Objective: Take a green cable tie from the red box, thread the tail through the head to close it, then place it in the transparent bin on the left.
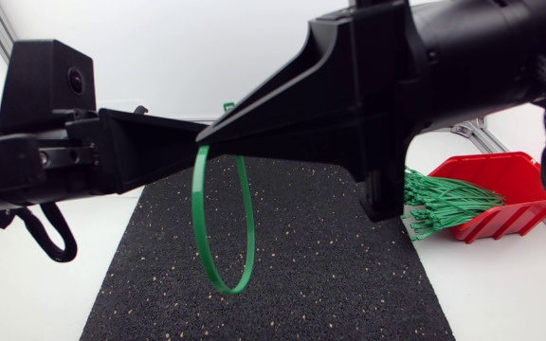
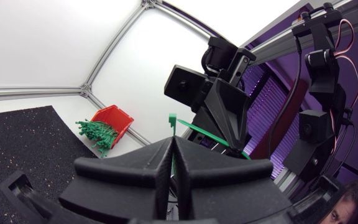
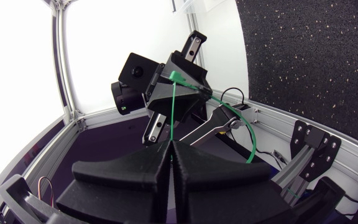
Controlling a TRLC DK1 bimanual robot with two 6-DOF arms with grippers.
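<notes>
A green cable tie (image 1: 195,213) is bent into a loop and hangs high above the black mat (image 1: 282,275). Both grippers hold it at the top of the loop, where their tips meet. My left gripper (image 1: 190,142) comes in from the left and is shut on the strap. My right gripper (image 1: 207,135) comes from the right, shut on the same tie. In the left wrist view the tie's head (image 2: 173,118) sticks up just past my left gripper (image 2: 171,158). In the right wrist view the strap (image 3: 174,112) runs from my right gripper (image 3: 171,148) to the left one.
The red box (image 1: 510,185) stands at the right of the table. A bundle of green ties (image 1: 444,204) spills out of its open side towards the mat. In the left wrist view the red box (image 2: 114,118) lies far below.
</notes>
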